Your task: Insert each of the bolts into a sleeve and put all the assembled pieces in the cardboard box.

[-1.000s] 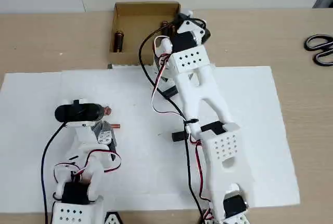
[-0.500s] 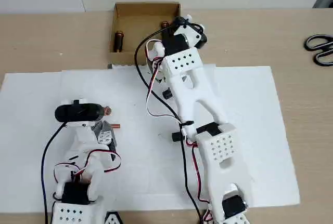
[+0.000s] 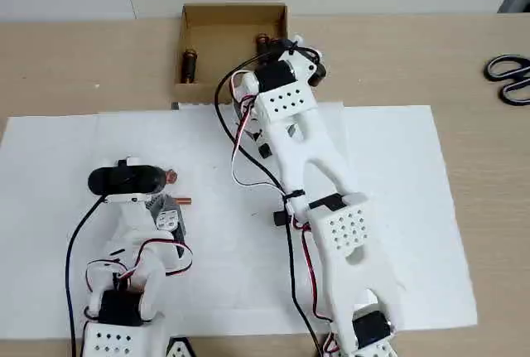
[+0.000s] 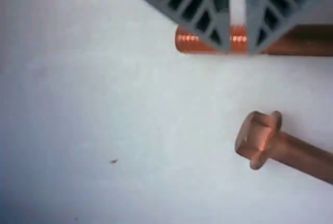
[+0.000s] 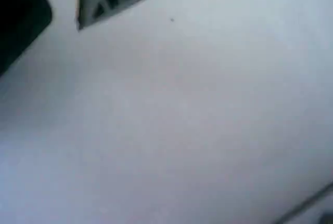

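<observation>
A copper bolt (image 4: 200, 40) lies on the white paper (image 3: 389, 158), and in the high view it pokes out beside the left arm (image 3: 180, 201). My left gripper (image 4: 237, 47) is shut to a thin slit, its tips over that bolt, which crosses behind both fingers. Another loose copper bolt (image 4: 260, 138) lies close by on the paper, also in the high view (image 3: 171, 177). The cardboard box (image 3: 234, 14) at the back holds two assembled pieces (image 3: 189, 65) (image 3: 262, 41). My right gripper (image 3: 252, 117) hangs over the paper just in front of the box, hidden under its arm.
Scissors (image 3: 508, 77) lie on the bare wooden table at the far right. The right arm stretches diagonally across the middle of the paper. Open paper lies to the left and right of both arms.
The right arm's wrist has shifted left and slightly forward from the box's right corner. The left arm and both bolts have not moved.
</observation>
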Robot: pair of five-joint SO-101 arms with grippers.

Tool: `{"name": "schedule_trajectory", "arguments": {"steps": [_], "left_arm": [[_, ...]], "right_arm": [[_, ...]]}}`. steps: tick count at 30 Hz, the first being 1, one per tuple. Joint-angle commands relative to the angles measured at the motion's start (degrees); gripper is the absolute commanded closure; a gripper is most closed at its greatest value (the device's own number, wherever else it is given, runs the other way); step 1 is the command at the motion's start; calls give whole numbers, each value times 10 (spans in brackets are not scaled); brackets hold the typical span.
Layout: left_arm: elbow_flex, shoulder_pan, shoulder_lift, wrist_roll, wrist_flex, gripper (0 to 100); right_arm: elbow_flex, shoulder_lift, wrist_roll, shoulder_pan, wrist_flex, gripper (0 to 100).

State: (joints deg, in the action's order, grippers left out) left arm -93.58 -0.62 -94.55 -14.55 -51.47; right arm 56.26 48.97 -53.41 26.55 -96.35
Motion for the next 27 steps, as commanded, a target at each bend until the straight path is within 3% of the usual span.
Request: {"name": "schedule_trajectory", "arguments": {"steps": [1, 9, 21, 27], "left_arm": [[5, 1, -4, -4, -2, 994], [5, 1, -4, -4, -2, 994], [5, 1, -4, -4, -2, 994], [5, 1, -4, -4, -2, 994]], "right_arm": [[6, -5, -6, -7, 4, 871], [4, 6, -5, -8, 10, 714], [7, 51, -6, -38, 38, 866], [7, 44, -5, -50, 32, 876]]}}
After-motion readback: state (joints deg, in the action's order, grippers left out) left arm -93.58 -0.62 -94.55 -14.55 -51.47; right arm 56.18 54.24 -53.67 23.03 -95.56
